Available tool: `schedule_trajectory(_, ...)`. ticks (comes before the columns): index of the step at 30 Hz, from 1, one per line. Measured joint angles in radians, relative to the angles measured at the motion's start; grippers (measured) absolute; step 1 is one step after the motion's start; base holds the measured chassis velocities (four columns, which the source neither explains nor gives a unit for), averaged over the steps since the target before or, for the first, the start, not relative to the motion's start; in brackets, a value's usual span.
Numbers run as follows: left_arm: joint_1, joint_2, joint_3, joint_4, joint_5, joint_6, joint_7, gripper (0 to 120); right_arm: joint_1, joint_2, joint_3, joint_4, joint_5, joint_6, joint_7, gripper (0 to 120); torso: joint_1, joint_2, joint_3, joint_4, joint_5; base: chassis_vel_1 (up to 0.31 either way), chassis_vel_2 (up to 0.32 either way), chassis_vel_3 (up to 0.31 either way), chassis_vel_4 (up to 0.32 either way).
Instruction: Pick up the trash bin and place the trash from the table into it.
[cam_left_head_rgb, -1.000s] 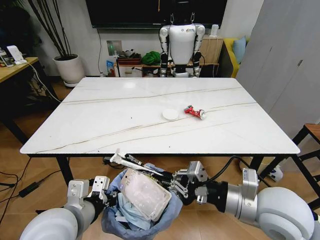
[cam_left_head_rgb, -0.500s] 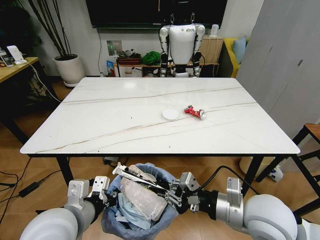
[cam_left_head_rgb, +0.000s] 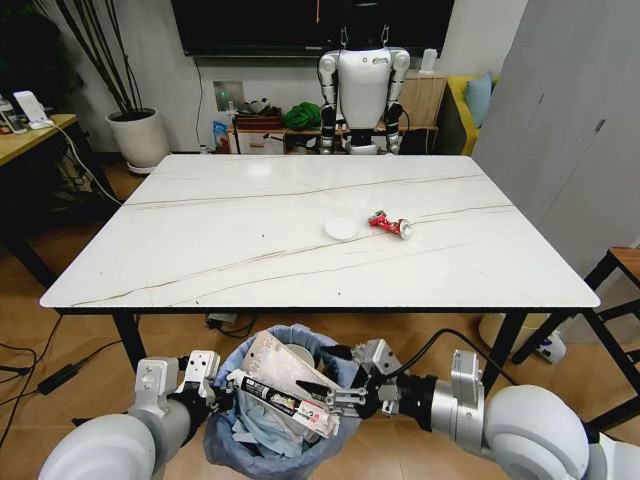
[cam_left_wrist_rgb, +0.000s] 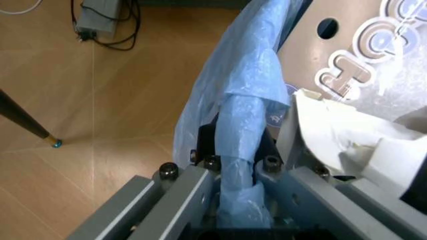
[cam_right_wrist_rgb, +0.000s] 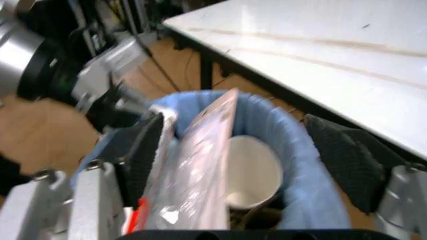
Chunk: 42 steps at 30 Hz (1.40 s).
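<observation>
The trash bin (cam_left_head_rgb: 262, 455), lined with a crinkled light-blue bag, hangs below the near edge of the table (cam_left_head_rgb: 200, 240). My left gripper (cam_left_head_rgb: 204, 384) is shut on the bin's rim; the left wrist view shows its fingers (cam_left_wrist_rgb: 200, 180) pinching the blue bag (cam_left_wrist_rgb: 243, 90). My right gripper (cam_left_head_rgb: 338, 396) hovers open over the bin's right rim, its pads (cam_right_wrist_rgb: 148, 150) spread wide. A long black-white packet (cam_left_head_rgb: 282, 398), a flat pinkish packet (cam_right_wrist_rgb: 203, 150) and a paper cup (cam_right_wrist_rgb: 250, 172) lie in the bin. A round white lid (cam_left_head_rgb: 341, 228) and a crushed red can (cam_left_head_rgb: 388, 224) lie on the table.
A white humanoid robot (cam_left_head_rgb: 362, 85) stands beyond the table's far edge. A potted plant (cam_left_head_rgb: 139, 136) and a yellow desk (cam_left_head_rgb: 35, 135) are at the left. A dark stool (cam_left_head_rgb: 622, 270) stands at the right. Cables (cam_left_head_rgb: 40, 375) run over the floor.
My right gripper has moved left over the bin and opened. The black-white packet and the flat plastic piece it held have dropped onto the bin's contents. The left gripper has stayed still.
</observation>
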Motion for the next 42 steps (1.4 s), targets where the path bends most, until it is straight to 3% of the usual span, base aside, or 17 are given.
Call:
schedule_trajectory(5,0.013,-0.004,0.0,0.0,0.008,0.0,0.001,0,0.035,0.031,0.049,-0.019,0.096,0.004,0.169,98,0.0,0.0,0.0,0.0,0.0,0.0,0.0,0.0,0.0)
schedule_trajectory(13,0.036,-0.001,0.0,0.0,0.023,0.0,0.003,0,0.164,0.068,0.088,-0.131,0.203,-0.017,0.381,100,0.0,0.0,0.0,-0.0001,0.0,0.0,0.0,0.0,0.0)
schedule_trajectory(27,0.055,0.014,0.003,0.0,0.029,0.0,0.006,0,0.453,0.113,0.046,-0.479,0.287,-0.061,0.44,100,0.0,0.0,0.0,-0.0001,0.0003,0.0,0.0,0.0,0.0)
schedule_trajectory(42,0.045,0.024,0.024,0.0,0.031,0.0,0.018,0,0.662,0.223,-0.079,-0.674,0.248,-0.096,0.5,100,0.0,0.0,0.0,-0.0001,0.0,0.0,0.0,0.0,0.0)
